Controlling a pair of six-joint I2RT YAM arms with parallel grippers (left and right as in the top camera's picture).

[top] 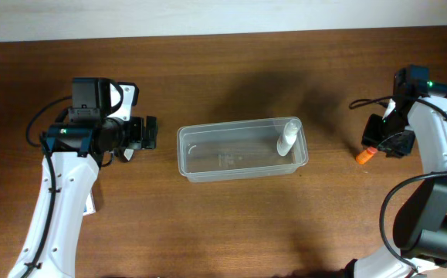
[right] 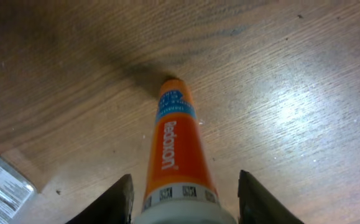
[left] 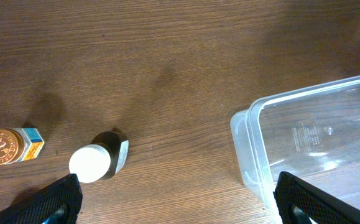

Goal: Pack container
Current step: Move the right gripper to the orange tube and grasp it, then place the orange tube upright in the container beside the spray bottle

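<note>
The clear plastic container stands at the table's middle with a white bottle leaning inside its right end. My left gripper is open and empty just left of the container; the left wrist view shows the container's corner by its right finger. A dark bottle with a white cap and a small gold-lidded jar lie by the left finger. My right gripper is open at the far right, its fingers on both sides of an orange tube standing on the table, with gaps on each side.
The table is dark brown wood. The orange tube's end pokes out below the right gripper in the overhead view. Cables run behind both arms. A pale wall edge runs along the table's back.
</note>
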